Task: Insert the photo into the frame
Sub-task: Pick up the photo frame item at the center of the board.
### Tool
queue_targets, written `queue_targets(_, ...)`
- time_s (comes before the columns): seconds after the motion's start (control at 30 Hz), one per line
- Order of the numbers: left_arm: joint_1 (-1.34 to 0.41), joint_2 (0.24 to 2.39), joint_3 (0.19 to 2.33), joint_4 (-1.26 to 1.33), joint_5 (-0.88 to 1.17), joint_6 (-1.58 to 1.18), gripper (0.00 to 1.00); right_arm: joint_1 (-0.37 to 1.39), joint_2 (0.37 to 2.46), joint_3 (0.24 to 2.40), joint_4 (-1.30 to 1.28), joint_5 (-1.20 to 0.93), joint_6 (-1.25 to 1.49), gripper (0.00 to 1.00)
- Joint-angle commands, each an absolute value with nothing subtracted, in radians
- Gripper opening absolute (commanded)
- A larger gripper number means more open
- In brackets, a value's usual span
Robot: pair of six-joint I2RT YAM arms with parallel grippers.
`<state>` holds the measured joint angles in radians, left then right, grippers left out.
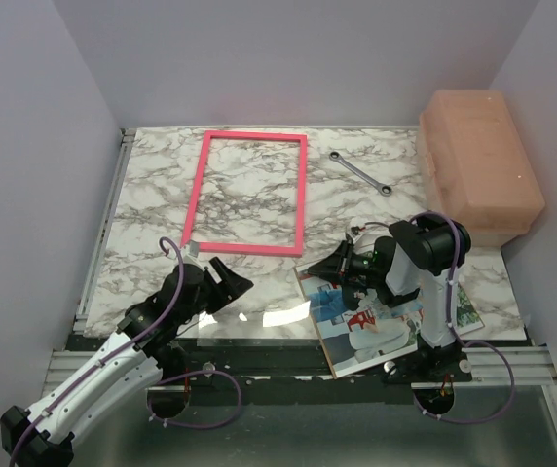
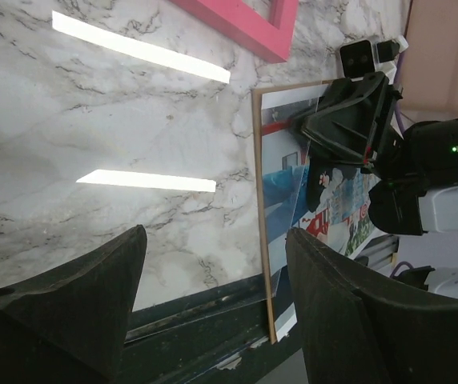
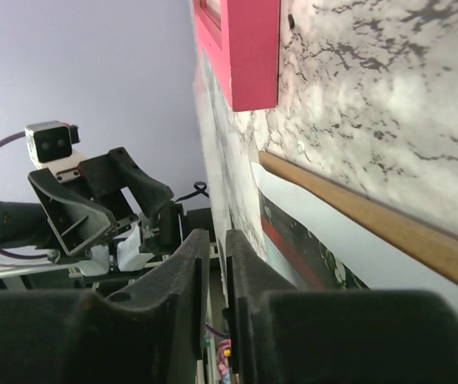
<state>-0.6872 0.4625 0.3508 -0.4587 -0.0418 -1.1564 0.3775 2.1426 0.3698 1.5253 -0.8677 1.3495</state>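
Top view. The frame [image 1: 254, 135] lies flat, pink face up, far-centre on the marble table [image 1: 152, 195]. The photo [image 1: 352, 336] lies picture-up at the near right, skewed, close to the frame, with its near corner past the table edge. A wrench [image 1: 360, 173] lies right of the frame and a peach box [image 1: 478, 165] stands in the far right corner. Your right gripper [image 1: 315, 273] is low at the photo's far-left corner. Your left gripper [image 1: 228, 275] is near the frame's near rail.

Left wrist. The left fingers [image 2: 93, 312] are spread wide over a clear sheet on the marble with nothing between them. A thin brown board [image 2: 259, 200] shows edge-on under the photo's border. The right gripper sits over that end of the print.

Right wrist. The right fingers [image 3: 189, 296] are drawn almost together, with only a thin slit between them. You cannot tell whether anything sits in it. The board's edge and the photo's white border run just beside them. The frame's corner is beyond.
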Motion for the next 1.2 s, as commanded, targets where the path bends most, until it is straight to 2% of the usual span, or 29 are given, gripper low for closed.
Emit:
queue_targets(0.0,-0.681,0.477,0.366,-0.467,-0.048,-1.148,0.72,0.379,2.168,0.348,1.506,-0.833,1.284,0.14)
queue_targets(0.07,-0.681,0.483,0.370,-0.465,-0.048,-1.146,0.72,0.379,2.136,0.339,1.493,-0.833,1.279,0.07)
queue_targets(0.17,-0.681,0.496,0.378,-0.459,-0.052,-1.137,0.72,0.378,2.064,0.320,1.455,-0.833,1.270,0.01)
queue_targets(0.3,-0.681,0.526,0.391,-0.444,-0.052,-1.118,0.72,0.379,1.914,0.300,1.295,-0.819,1.209,0.01)
queue_targets(0.47,-0.681,0.577,0.413,-0.432,-0.046,-1.091,0.72,0.378,1.623,0.333,0.829,-0.730,1.032,0.00)
queue_targets(0.63,-0.677,0.617,0.448,-0.439,-0.040,-1.055,0.72,0.378,1.300,0.459,0.279,-0.557,0.859,0.00)
queue_targets(0.8,-0.651,0.651,0.483,-0.442,-0.044,-1.001,0.69,0.378,1.067,0.616,-0.095,-0.403,0.774,0.00)
queue_targets(0.97,-0.542,0.736,0.540,-0.427,0.029,-0.919,0.60,0.378,0.952,0.798,-0.351,-0.289,0.701,0.00)
queue_targets(1.17,-0.440,0.956,0.693,-0.440,0.091,-0.777,0.53,0.379,0.913,0.991,-0.558,-0.182,0.624,0.00)
